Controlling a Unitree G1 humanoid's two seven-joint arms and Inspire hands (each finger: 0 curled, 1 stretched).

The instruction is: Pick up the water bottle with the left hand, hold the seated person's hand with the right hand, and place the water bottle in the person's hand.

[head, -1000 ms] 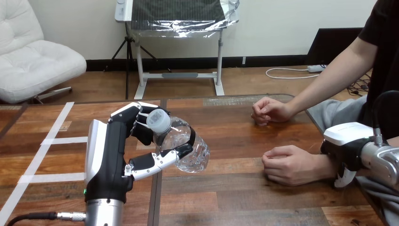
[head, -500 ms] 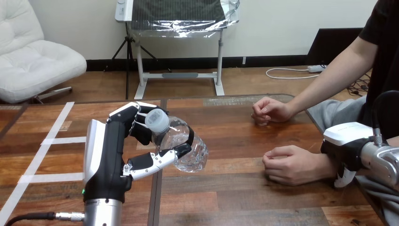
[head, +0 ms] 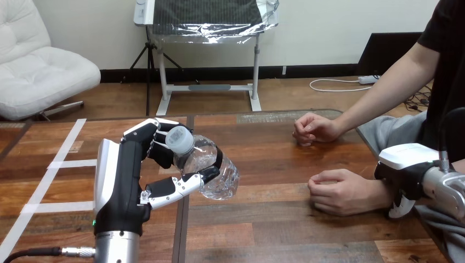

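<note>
Above the wooden table point(head: 285, 224), the left hand point(head: 118, 178) grips a clear, white-capped water bottle point(head: 204, 156).

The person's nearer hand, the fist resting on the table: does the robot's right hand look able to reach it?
Probably yes. The right hand sits just beside the person's nearer hand, at its wrist, with nothing between them; the left hand grips the water bottle well off to the side.

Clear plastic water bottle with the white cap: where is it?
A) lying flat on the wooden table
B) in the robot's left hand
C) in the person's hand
B: the robot's black-and-white left hand has its fingers and thumb curled round the clear plastic water bottle.
</note>
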